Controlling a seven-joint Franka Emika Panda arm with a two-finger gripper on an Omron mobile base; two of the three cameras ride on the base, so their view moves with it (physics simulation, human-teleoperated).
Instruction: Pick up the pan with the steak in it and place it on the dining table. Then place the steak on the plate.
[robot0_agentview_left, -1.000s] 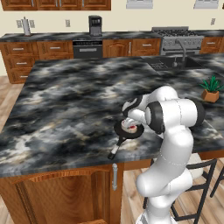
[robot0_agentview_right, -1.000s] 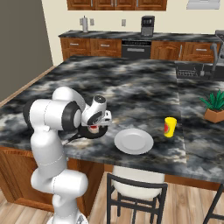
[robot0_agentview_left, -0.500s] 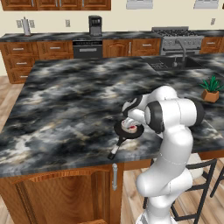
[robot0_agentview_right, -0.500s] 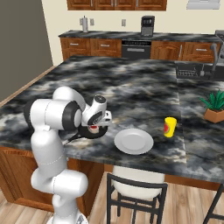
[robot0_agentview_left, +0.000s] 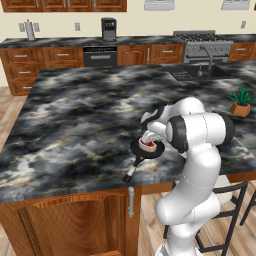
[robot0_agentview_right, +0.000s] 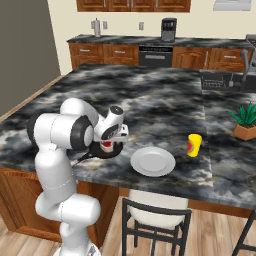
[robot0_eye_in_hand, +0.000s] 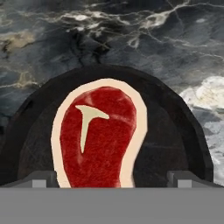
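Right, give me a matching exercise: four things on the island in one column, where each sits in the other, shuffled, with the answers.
Things:
1. steak
2. pan
3. plate
4. potted plant

Places:
A. bare, beside the pan on the stone top
B. at the near edge of the island, handle toward the edge
C. inside the pan, right under the open gripper
D. far side, past the yellow cup

Pairs: 1-C, 2-B, 3-A, 4-D
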